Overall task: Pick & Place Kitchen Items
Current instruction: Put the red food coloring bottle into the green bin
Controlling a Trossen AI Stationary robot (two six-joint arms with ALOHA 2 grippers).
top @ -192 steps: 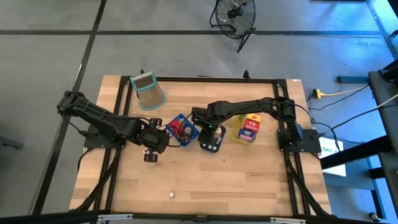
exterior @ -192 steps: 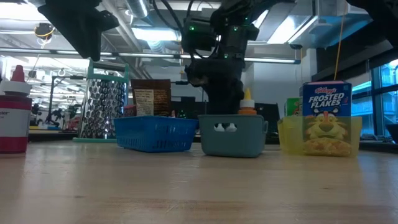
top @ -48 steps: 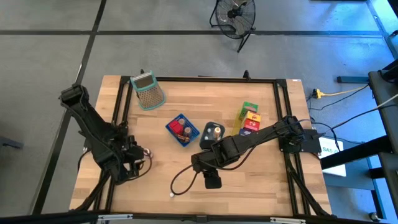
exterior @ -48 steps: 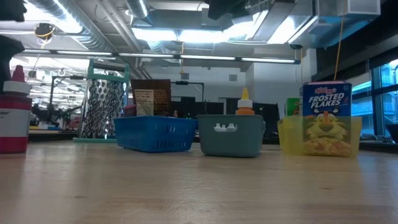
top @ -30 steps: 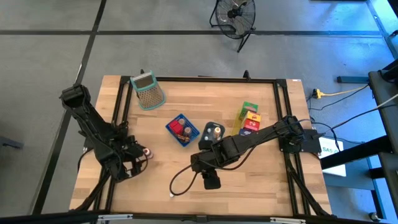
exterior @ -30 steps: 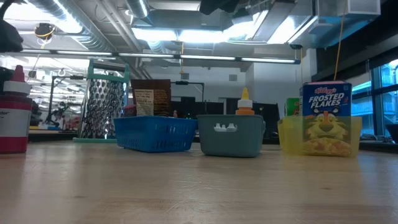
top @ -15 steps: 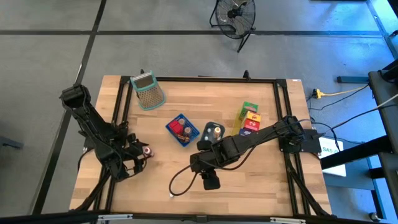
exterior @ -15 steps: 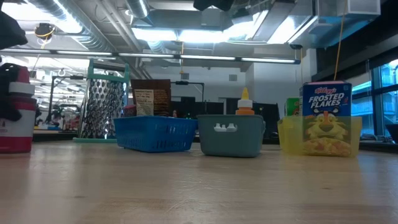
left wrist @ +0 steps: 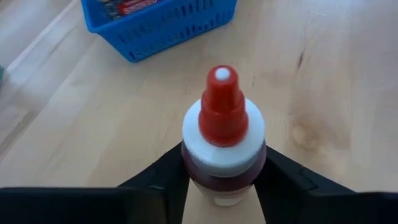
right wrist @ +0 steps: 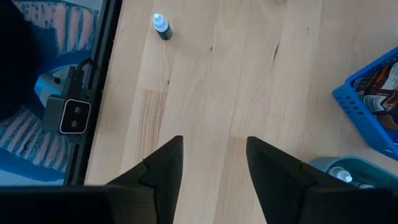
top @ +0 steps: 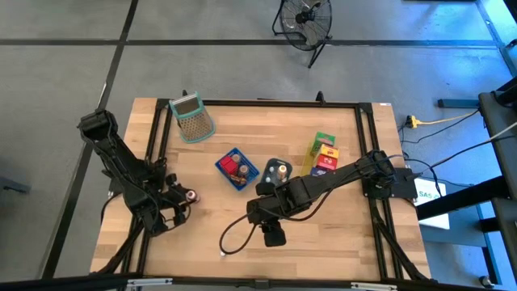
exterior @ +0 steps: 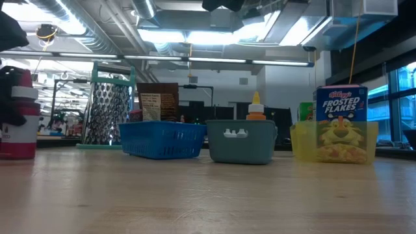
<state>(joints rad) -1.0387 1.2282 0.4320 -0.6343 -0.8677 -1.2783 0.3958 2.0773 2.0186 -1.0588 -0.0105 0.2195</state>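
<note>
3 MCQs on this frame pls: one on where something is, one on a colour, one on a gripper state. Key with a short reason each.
1. Where does the blue basket sit?
A. Left of the grey bin
B. Right of the yellow tray
C. At the table's near edge

2. What colour is the cap of the bottle at the left gripper?
A. Green
B. Red
C. Black

3. What is the right gripper doing?
A. Shut on a box
B. Shut on the small dropper bottle
C. Open, holding nothing

Key: 1 A, the high view shows the basket just left of the bin. 2 B, the left wrist view shows a red tip on a white collar. 3 C, the right wrist view shows bare wood between its spread fingers.
</note>
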